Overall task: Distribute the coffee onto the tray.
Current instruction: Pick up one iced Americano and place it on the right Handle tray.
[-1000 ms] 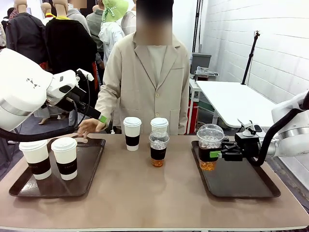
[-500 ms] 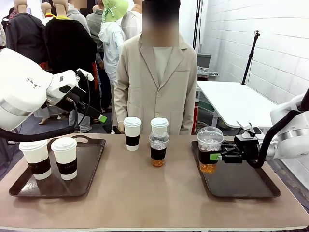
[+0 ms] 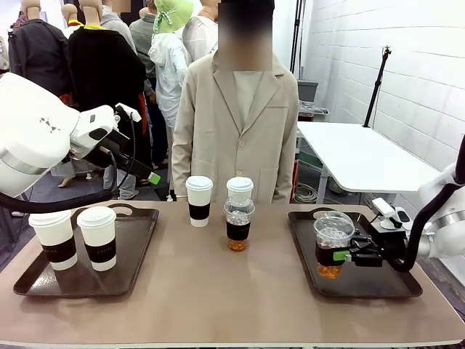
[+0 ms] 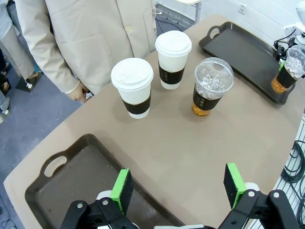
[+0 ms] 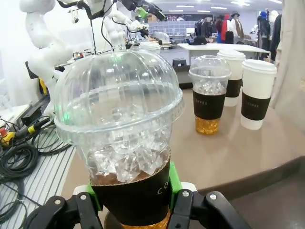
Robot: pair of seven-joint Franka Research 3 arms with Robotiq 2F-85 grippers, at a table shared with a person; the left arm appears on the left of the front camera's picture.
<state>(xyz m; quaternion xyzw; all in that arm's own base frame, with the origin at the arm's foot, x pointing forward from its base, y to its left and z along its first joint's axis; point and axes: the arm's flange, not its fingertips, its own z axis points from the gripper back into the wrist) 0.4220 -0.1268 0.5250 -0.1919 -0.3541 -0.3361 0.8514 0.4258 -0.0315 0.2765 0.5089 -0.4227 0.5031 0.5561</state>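
My right gripper [image 3: 349, 256] is shut on a clear dome-lidded cup [image 3: 333, 244] of iced amber drink, upright over the right tray [image 3: 370, 287]; I cannot tell whether its base touches the tray. The right wrist view shows this cup [image 5: 125, 143] close up between the green pads [image 5: 174, 180]. Mid-table stand two white paper cups [image 3: 198, 201] [image 3: 240, 190] and another clear cup [image 3: 238, 224]. Two more white cups [image 3: 55, 238] [image 3: 97, 237] stand on the left tray [image 3: 138, 243]. My left gripper [image 3: 149, 175] hangs open above that tray's far side, its pads [image 4: 123, 190] wide apart.
A person in a beige coat [image 3: 236, 123] stands at the table's far edge behind the middle cups, arms down. In the left wrist view the left tray's handle end [image 4: 53, 164] lies below my fingers. Most of the right tray's floor is bare.
My right gripper carried the clear cup toward the near side of the right tray and lower. The person pulled a hand back from the left tray and stood upright. My left arm stayed still.
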